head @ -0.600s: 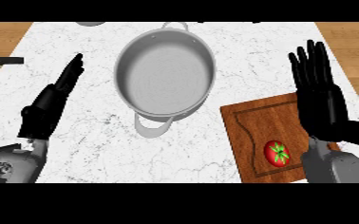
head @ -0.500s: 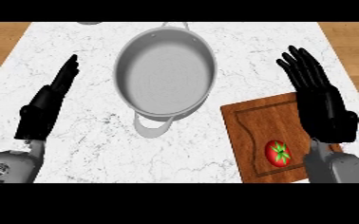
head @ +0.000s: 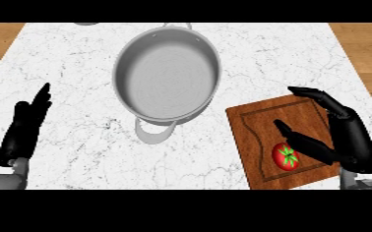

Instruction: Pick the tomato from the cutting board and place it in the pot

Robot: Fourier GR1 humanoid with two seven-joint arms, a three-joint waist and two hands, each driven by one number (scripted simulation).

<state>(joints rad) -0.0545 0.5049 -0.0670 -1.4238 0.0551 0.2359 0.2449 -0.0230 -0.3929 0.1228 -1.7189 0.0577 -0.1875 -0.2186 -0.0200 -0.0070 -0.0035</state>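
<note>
White marble made up the tabletop (head: 80, 64), with a strip of wood showing at either far corner, and on it the tomato (head: 286, 157) sat red with a green stalk star in the near part of the wooden cutting board (head: 254, 128), inside the board's routed groove and close to its near edge. At that moment the step in hand looked to be the reach for the grasp, not the grasp itself, since nothing yet enclosed the fruit. To do it well, the right hand (head: 341, 137) would probably need to settle over the tomato so that thumb and fingers came down on opposite sides of its round body, closing only once it sat between them, because a round fruit touched on one side alone could roll along the board. The lift would then want to clear the rim of the pot (head: 167, 76), which stood well apart to the left and farther back, grey, empty and wide-mouthed, with one handle pointing toward the robot. That right hand hovered at the board's right side, its fingers (head: 320, 98) held together and bent over the wood, the thumb (head: 298, 137) reaching down to just beside the tomato's upper right; whether it touched could not be told. Left of the pot, the left hand (head: 25, 128) rested near the edge, fingers straight and together, holding nothing.
</note>
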